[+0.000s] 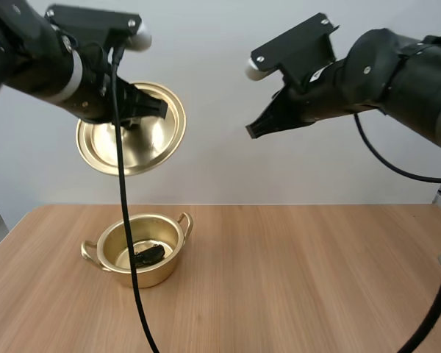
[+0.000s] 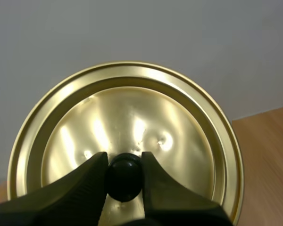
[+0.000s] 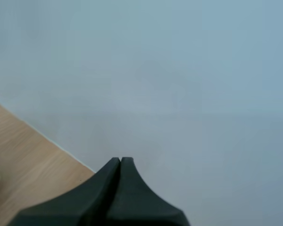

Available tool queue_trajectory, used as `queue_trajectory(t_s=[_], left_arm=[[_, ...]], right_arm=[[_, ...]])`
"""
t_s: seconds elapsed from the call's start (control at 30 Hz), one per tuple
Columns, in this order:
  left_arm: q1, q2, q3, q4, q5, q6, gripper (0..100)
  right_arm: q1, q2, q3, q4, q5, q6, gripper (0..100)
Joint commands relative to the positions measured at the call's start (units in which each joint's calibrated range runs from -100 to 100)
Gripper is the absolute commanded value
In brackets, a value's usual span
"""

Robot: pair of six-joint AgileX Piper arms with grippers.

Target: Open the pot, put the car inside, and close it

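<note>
1. Left claw (image 2: 124,162): closed on the black round knob (image 2: 125,178) of the brass-coloured round metal lid (image 2: 132,113). One finger sits on each side of the knob. The lid hangs in the air, tilted steeply, with its knob face turned toward the arm.

2. Brass-coloured metal pot with two loop handles (image 1: 156,278): standing upright and uncovered on the light wooden worktop (image 1: 301,279), almost directly below the held lid. The small dark toy car (image 1: 148,254) lies on the pot floor. Its long axis runs roughly across the high view, slightly skewed.

3. Right claw (image 1: 253,131): fingers pressed together, holding nothing. It hangs high and well apart to the right of both pot and lid.

4. Governing relation: the pot lies below the left claw. Judged from this, the remaining step is closing. The lid must be levelled, rim downward, and then lowered onto the pot rim. The left arm is the nearer one and already carries the part.

5. Clearance: the space between lid and pot is free. The pot stands away from the worktop edges, with bare worktop on all sides. A lid set down while tilted may catch on the rim or a handle.
</note>
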Motion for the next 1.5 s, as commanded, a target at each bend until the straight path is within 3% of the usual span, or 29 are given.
queue_trajectory(t_s=[0.0, 0.4, 0.63, 1.47], left_arm=[[0.00, 1.0, 8.0, -0.1, -2.6, 1.1, 0], [0.00, 9.8, 13.3, 0.3, -3.7, 0.2, 0], [0.00, 15.2, 13.3, 6.1, -6.4, -1.3, 0], [0.00, 25.3, 17.4, 5.4, -12.0, 1.3, 0]], right_arm=[[-3.0, -1.3, 0.0, -0.1, -0.1, 0.0, 0], [-3.1, -2.0, 0.0, 0.0, 2.1, 0.1, 0], [-3.1, -2.0, 0.0, 0.0, 3.3, 0.4, 0], [-3.1, -2.0, 0.0, 0.0, 3.3, 0.4, 0]])
